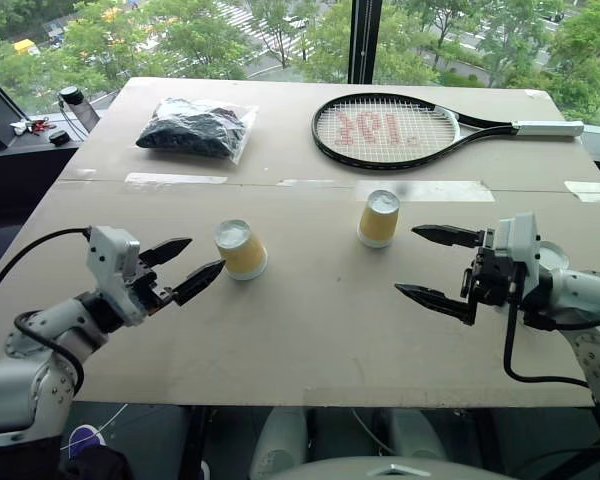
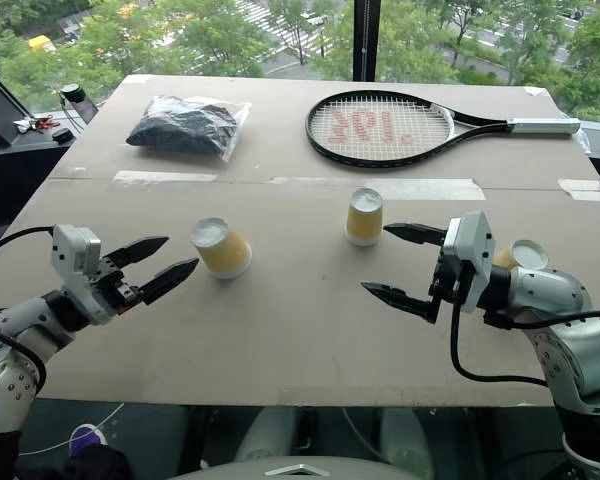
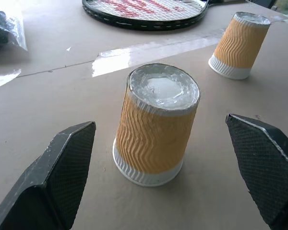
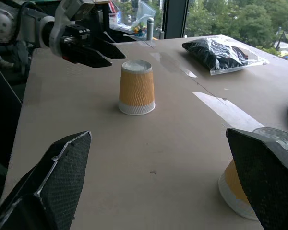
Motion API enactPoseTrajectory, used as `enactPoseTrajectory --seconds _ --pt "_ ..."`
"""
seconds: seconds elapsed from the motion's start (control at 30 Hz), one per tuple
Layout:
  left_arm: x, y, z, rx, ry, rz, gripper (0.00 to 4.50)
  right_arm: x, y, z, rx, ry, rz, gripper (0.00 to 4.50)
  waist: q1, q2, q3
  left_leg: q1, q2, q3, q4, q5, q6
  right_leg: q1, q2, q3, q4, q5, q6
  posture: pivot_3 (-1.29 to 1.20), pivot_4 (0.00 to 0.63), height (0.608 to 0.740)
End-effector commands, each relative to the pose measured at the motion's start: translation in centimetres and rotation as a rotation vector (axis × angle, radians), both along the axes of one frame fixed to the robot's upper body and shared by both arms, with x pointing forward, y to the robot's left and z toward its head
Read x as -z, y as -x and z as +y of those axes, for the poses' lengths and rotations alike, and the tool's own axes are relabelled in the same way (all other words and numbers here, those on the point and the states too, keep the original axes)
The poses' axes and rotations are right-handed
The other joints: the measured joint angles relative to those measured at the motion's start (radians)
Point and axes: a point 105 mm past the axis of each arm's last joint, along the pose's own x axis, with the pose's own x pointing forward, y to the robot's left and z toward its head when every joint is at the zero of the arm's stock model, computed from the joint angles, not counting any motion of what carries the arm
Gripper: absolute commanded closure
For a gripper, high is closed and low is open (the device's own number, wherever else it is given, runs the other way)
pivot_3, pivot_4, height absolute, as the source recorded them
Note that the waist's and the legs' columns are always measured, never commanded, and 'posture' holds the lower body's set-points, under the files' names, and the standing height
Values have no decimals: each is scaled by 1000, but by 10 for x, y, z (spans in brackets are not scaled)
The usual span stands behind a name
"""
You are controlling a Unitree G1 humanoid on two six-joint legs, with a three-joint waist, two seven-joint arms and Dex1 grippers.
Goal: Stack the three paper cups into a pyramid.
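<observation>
so, three small ribbed yellow-orange paper cups on the bare brown board table (image 1: 310,330), all mouth-down with the white base up, none stacked yet. near-left cup (image 1: 241,249) sits just ahead of the left gripper (image 1: 185,265); middle cup (image 1: 379,218) stands further in, near the table's centre line; third cup (image 2: 520,256) is tucked right behind the right gripper's wrist, mostly hidden.

left gripper: black fingers spread wide, nothing between them, cup lined up in the gap in its wrist view but not touched. right gripper (image 1: 435,264): fingers also wide apart, empty, pointing across toward the left, clear of the middle cup.

handling, my read: thin paper, very light, tips or skids at a nudge, crushes if squeezed hard. ribbed wall should give the pads decent bite. i'd take it across the mid-wall, soft close, keep it upright; the taper narrows toward the top, so a high grip could let it slip down and out.

writing: red stencilled mark on the strings of the black-framed tennis racket (image 1: 400,128), can't read it for certain. clear bag of something dark (image 1: 195,128) shows no label. cups look unprinted.
</observation>
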Motion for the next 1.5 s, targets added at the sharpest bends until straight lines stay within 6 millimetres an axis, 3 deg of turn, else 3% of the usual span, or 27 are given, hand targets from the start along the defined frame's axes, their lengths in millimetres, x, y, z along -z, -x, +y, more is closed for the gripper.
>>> enactPoseTrajectory --seconds 0.03,0.37,0.47,0.57,0.6,0.67,0.73,0.8,0.87,1.03,1.23,1.5 --pt "-1 -9 -8 74 -35 0 0 -9 18 -2 -17 -1 -50 54 -3 0 0 0 0 0 0 0 0 0 0 0 0 0 0 0 150 740" --pt "5 -40 -22 186 -116 -13 0 -5 35 -10 85 -12 -63 54 -2 -1 0 0 0 1 1 0 0 0 1 1 0 0 0 0 150 740" --pt "6 -46 -27 217 -112 -15 838 -7 38 -11 109 -25 -74 0 3 -1 0 0 0 1 2 0 0 0 1 0 0 0 0 0 150 740" --pt "5 -48 -29 248 -110 -20 2169 -12 39 -13 149 -56 -96 0 6 -1 0 0 0 1 2 0 0 0 2 1 1 0 0 0 150 740" --pt "3 -48 -30 259 -110 -23 2223 -11 39 -13 161 -54 -91 0 9 -1 0 0 0 1 2 0 0 0 2 1 1 0 0 0 150 740" --pt "-3 -51 -34 281 -103 -36 2226 -2 33 -15 234 -33 -40 0 9 -1 0 0 0 0 2 0 0 0 2 0 1 0 0 0 150 740" --pt "-9 -54 -38 298 -95 -51 2226 -1 32 -12 249 -131 49 0 11 -2 0 -1 0 0 3 0 0 0 2 0 1 0 0 0 150 740" --pt "-18 -61 -48 319 -83 -74 2226 -9 29 -11 279 -163 -57 0 13 -2 0 -1 0 0 3 0 0 0 2 0 1 0 0 0 150 740" --pt "-25 -67 -58 342 -80 -96 2226 -14 35 -4 221 -155 -130 0 13 -2 0 -1 0 -1 4 0 0 0 2 0 1 0 0 0 150 740" --pt "-35 -81 -81 389 -65 -117 2226 -20 45 4 92 -253 -88 0 9 -2 0 -1 -2 0 4 0 0 0 2 1 1 0 1 0 150 740" --pt "-33 -95 -107 452 -54 -91 2226 -14 61 11 60 -274 -78 0 10 -3 0 -2 -2 -1 4 0 0 0 4 1 1 0 1 0 150 740" --pt "-27 -107 -136 521 -54 -73 2226 9 71 -1 178 -256 -4 0 12 -3 0 -2 -4 -1 5 0 0 0 4 1 1 0 1 0 150 740"
